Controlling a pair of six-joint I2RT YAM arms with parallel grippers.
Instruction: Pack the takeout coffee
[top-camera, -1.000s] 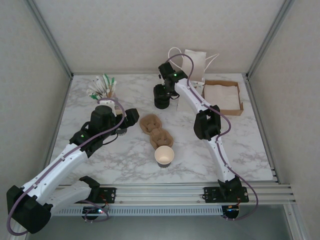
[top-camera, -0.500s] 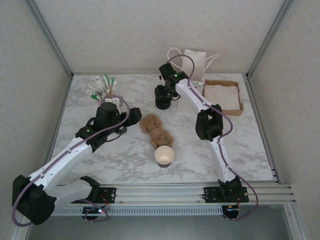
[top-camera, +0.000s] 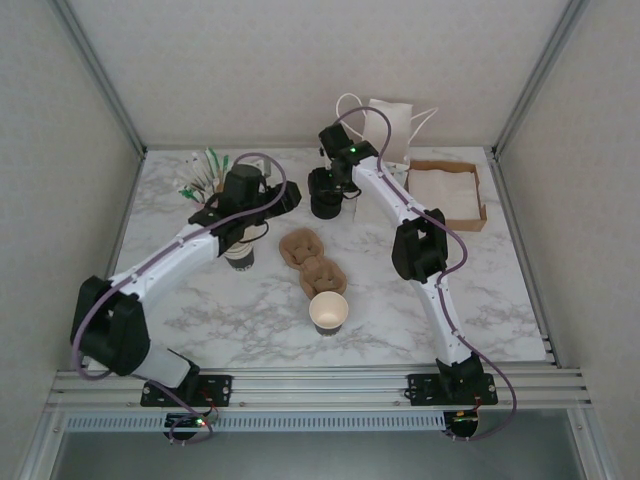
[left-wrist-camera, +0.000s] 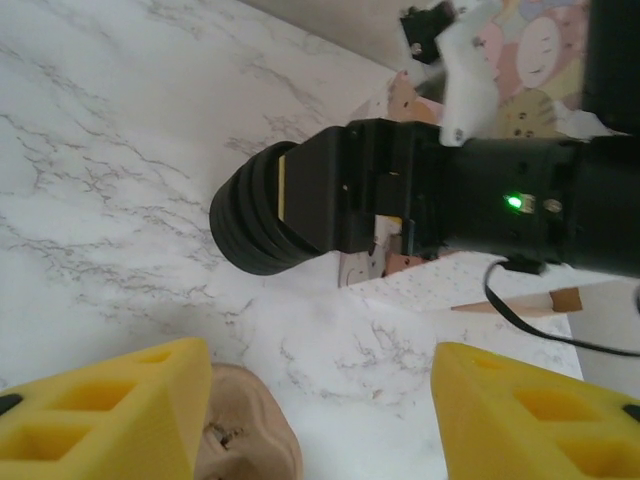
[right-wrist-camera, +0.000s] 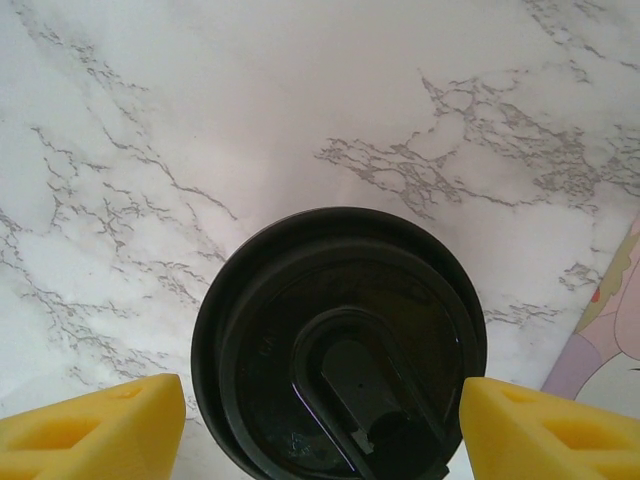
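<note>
Takeout coffee cup (top-camera: 329, 312): lidless, upright, front centre, just before pulp carrier (top-camera: 312, 262); bare marble on 2 sides. Left gripper (left-wrist-camera: 315, 365): wide, empty. Right gripper (right-wrist-camera: 320, 392): astride lid pile (right-wrist-camera: 340, 300); grip indeterminable.

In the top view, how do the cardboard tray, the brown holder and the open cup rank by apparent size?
1. cardboard tray
2. brown holder, somewhat smaller
3. open cup, clearly smallest

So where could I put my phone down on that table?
Bare marble front right, between the right arm and the table's edge, and front left, between the left arm and the lidless cup. The back is crowded: stirrers, black lids, bag, napkin tray.
</note>
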